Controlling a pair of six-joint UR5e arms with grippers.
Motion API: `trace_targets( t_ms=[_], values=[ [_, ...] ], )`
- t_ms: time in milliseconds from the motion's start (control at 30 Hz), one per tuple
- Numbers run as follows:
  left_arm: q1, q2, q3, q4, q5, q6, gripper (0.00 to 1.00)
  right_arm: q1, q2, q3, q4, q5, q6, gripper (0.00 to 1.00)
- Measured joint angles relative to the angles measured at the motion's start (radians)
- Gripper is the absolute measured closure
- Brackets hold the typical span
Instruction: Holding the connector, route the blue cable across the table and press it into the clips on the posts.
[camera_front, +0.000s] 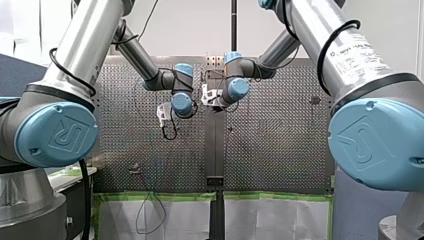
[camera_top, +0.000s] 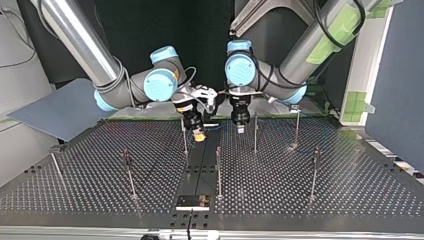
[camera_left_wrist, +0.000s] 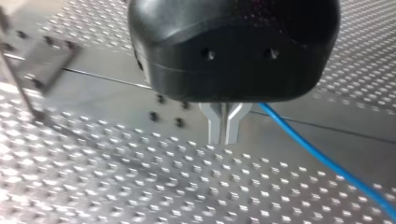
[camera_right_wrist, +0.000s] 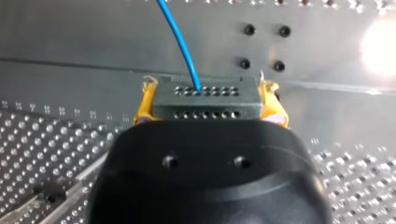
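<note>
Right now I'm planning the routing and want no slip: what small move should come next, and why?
Probably carry the connector in my right hand toward the nearest post. Its yellow pads clamp the connector, the blue cable trails free from it, and my left hand is shut and empty beside the cable.
</note>
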Motion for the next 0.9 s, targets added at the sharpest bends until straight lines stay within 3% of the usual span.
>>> trace_targets(
  t_ms=[233,467,900],
  values=[
    [-0.003,0.064,0.0,-0.026,-0.002,0.001,1.0,-0.002,-0.059,0.042,0.003,-0.001,0.029,1.0],
    [-0.013,0.131,0.0,-0.054,-0.004,0.009,1.0,-0.004,-0.127,0.048,0.012,-0.002,0.062,1.0],
    [-0.021,0.244,0.0,-0.094,0.007,0.037,1.0,-0.004,-0.245,0.048,0.027,0.0,0.07,1.0]
  ],
)
